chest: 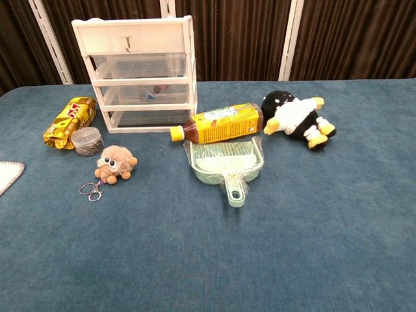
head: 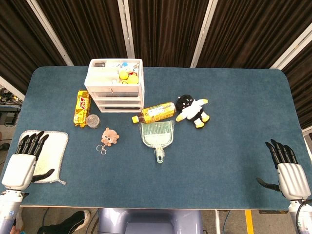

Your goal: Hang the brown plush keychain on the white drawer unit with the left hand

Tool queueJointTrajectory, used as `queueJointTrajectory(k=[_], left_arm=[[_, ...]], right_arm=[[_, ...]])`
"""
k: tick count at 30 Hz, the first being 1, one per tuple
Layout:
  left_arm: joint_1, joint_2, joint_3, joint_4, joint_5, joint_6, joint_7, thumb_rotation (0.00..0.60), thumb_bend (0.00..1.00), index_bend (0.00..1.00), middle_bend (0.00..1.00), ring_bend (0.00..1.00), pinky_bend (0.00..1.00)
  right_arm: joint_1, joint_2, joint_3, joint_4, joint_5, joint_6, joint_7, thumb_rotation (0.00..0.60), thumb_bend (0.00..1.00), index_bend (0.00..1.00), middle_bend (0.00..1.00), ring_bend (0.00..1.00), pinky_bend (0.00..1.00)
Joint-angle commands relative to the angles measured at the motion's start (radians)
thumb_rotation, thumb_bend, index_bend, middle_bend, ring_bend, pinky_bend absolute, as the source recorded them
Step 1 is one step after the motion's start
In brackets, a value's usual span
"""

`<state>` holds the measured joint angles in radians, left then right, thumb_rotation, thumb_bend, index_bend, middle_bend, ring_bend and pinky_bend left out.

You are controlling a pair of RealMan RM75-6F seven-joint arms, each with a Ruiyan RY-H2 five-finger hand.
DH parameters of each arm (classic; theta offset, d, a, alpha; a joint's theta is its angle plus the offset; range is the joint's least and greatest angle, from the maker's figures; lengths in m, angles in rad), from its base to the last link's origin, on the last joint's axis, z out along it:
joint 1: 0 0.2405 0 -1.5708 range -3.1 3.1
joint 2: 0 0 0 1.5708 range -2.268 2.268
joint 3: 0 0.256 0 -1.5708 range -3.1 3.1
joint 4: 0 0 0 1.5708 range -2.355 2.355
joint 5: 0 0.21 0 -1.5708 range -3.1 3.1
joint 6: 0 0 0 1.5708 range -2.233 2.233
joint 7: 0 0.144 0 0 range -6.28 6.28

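The brown plush keychain [head: 110,136] [chest: 115,162] lies on the blue table in front of the white drawer unit [head: 115,85] [chest: 140,71], its metal ring [chest: 91,190] toward the table's front. A small hook [chest: 129,43] shows on the unit's top drawer front. My left hand [head: 25,159] hovers open over a white cloth at the table's front left corner, well away from the keychain. At the front right edge my right hand [head: 286,168] hovers open, holding nothing. Neither hand shows in the chest view.
A yellow snack pack [head: 82,107] and a small clear jar [head: 93,121] sit left of the keychain. To its right lie a tea bottle [head: 155,112], a pale green dustpan [head: 157,136] and a black-and-white plush [head: 192,110]. The white cloth [head: 53,151] covers the front left corner.
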<state>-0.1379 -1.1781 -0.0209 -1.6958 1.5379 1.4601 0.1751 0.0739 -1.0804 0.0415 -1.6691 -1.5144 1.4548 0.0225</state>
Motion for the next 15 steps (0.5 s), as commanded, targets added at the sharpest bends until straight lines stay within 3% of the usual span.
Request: queueJointTrajectory(k=[1,15], left_arm=[[0.000,-0.001,-0.001,0.001,-0.001,0.001,0.001,0.600,0.08,0.00,0.00,0.00,0.00],[-0.002,-0.001,-0.004,0.005,-0.007,-0.003,-0.002,0.600,0.08,0.00,0.00,0.00,0.00]], right_arm=[[0.001,0.000,0.000,0.000,0.001,-0.001,0.001,0.600,0.00,0.00,0.00,0.00,0.00],[0.002,-0.001,0.000,-0.002,0.000,-0.004,-0.002,0.600,0.00,0.00,0.00,0.00,0.00]])
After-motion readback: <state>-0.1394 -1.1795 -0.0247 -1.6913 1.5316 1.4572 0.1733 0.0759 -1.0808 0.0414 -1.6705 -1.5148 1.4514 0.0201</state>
